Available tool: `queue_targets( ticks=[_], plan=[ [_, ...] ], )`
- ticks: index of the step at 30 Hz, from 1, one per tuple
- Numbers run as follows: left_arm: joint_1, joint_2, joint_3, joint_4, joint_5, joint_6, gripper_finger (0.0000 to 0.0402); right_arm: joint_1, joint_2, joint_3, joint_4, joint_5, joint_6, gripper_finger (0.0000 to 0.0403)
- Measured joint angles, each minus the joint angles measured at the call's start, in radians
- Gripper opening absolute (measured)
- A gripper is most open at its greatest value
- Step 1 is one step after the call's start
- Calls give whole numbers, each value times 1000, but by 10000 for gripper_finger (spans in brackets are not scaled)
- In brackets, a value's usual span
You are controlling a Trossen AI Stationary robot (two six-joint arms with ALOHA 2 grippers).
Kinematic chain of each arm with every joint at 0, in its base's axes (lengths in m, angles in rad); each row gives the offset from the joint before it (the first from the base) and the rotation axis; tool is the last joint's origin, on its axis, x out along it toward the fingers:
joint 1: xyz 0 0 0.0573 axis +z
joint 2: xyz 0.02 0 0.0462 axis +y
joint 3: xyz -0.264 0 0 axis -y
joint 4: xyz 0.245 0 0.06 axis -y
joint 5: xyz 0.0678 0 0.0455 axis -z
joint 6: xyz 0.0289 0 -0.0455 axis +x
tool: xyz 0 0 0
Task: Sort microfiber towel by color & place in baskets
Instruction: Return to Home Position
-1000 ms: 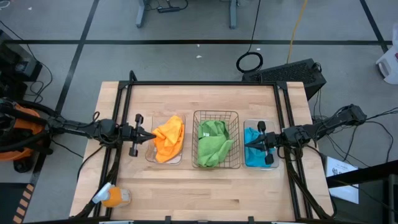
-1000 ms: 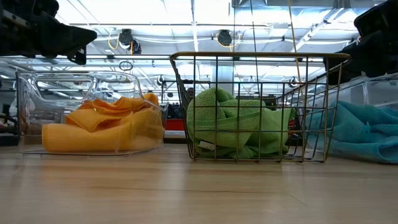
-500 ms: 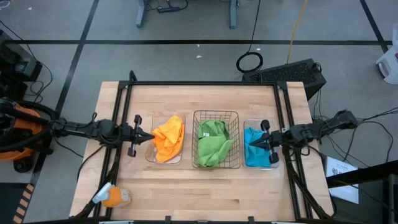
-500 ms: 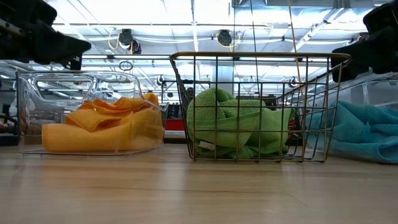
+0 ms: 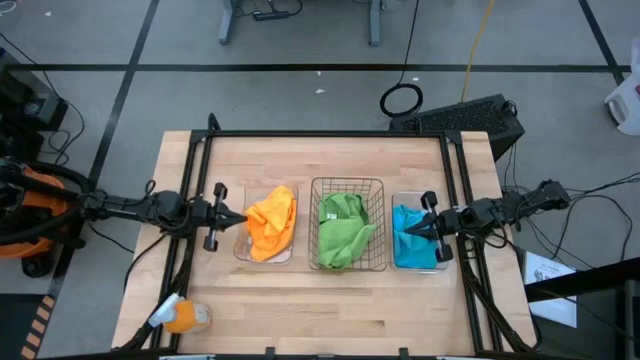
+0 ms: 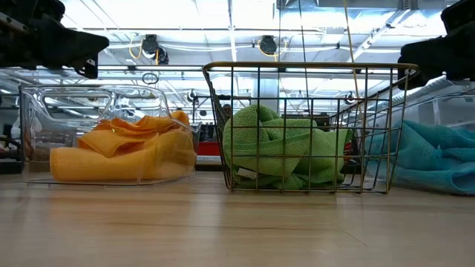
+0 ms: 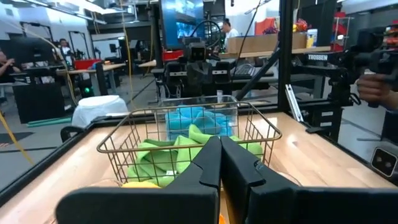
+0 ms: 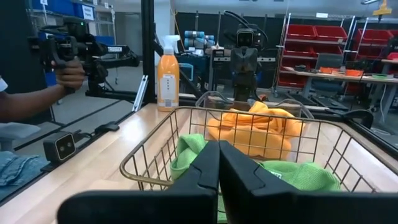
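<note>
Three baskets stand in a row mid-table. The left clear plastic one point(image 5: 266, 250) holds orange-yellow microfiber towels point(image 5: 272, 222). The dark wire mesh one point(image 5: 347, 184) holds green towels point(image 5: 343, 232). The right clear one point(image 5: 417, 266) holds blue towels point(image 5: 410, 240). My left gripper point(image 5: 243, 216) hangs level and shut above the orange basket's left end, its tip in the left wrist view point(image 7: 219, 142). My right gripper point(image 5: 401, 232) hangs level and shut above the blue towels, its tip in the right wrist view point(image 8: 218, 146). Neither holds anything.
An orange spray bottle point(image 5: 178, 316) stands at the table's near left corner. A black frame point(image 5: 330, 134) runs along the far and side edges. Bare wood point(image 5: 330, 310) lies in front of the baskets. A person's hand point(image 8: 68, 74) shows beyond the table.
My right arm has risen slightly, and its gripper is level above the blue towels. Both grippers stay shut. The towels and baskets have not moved.
</note>
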Motion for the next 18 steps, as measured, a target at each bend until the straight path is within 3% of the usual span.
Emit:
queue_targets(
  ticks=[18],
  plan=[
    [0,0,-28,41,23,10,6,0,0,0,-6,-29,-8,0]
  ],
)
